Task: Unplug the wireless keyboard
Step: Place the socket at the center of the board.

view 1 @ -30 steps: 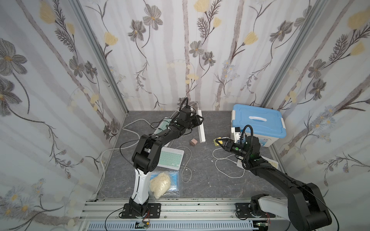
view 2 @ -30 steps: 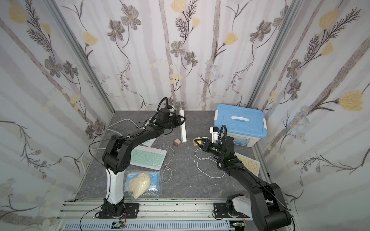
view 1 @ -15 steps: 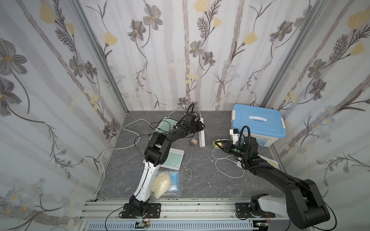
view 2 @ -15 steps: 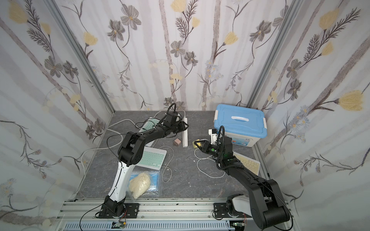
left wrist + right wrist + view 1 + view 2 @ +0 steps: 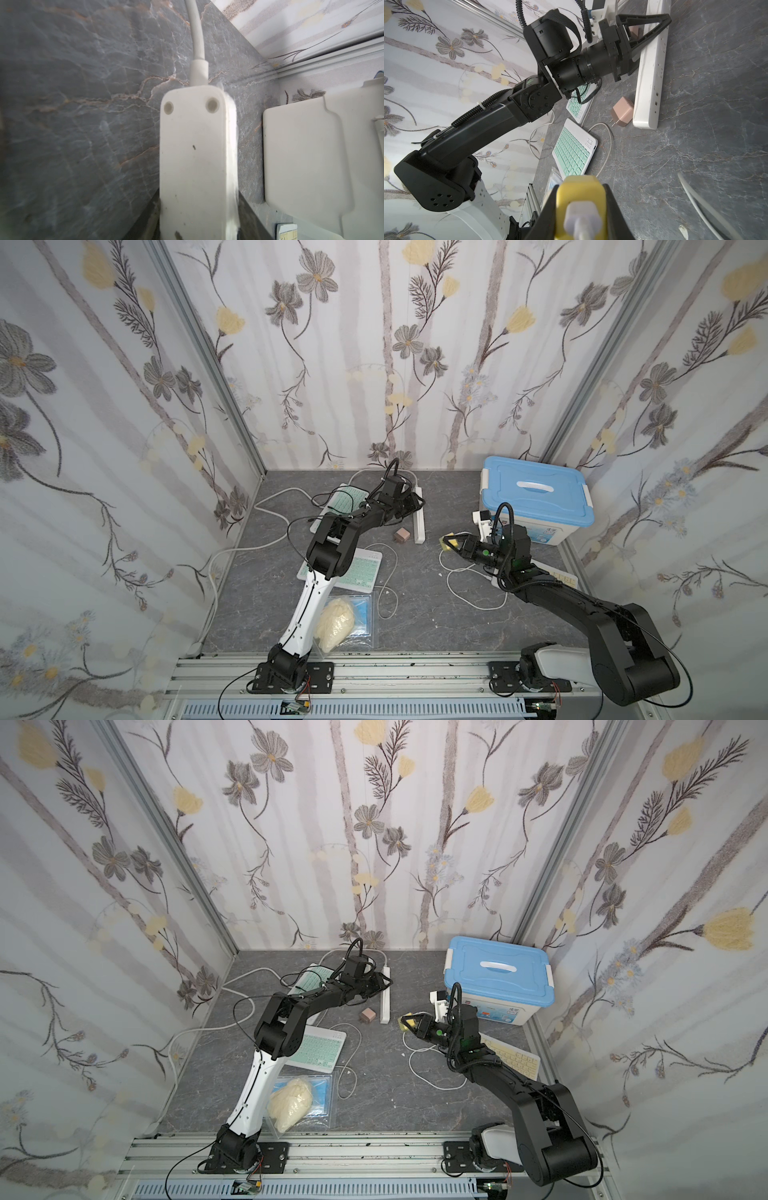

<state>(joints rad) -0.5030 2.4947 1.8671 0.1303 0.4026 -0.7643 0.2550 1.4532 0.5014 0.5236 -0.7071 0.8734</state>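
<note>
The right gripper pinches the yellow plug and holds it clear of the power strip, which the left gripper clamps near its cord end. The unplugging looks done. The white cable trails towards the yellow keyboard, which lies partly under the right arm. Only setting the plug down seems left.

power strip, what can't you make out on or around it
- power strip: sockets under the left gripper, which blocks them in the right wrist view; left wrist view shows a plain face.
- yellow charger: prongs, behind its body in the right wrist view.
- yellow keyboard: one end, under the right arm in both top views.
</note>
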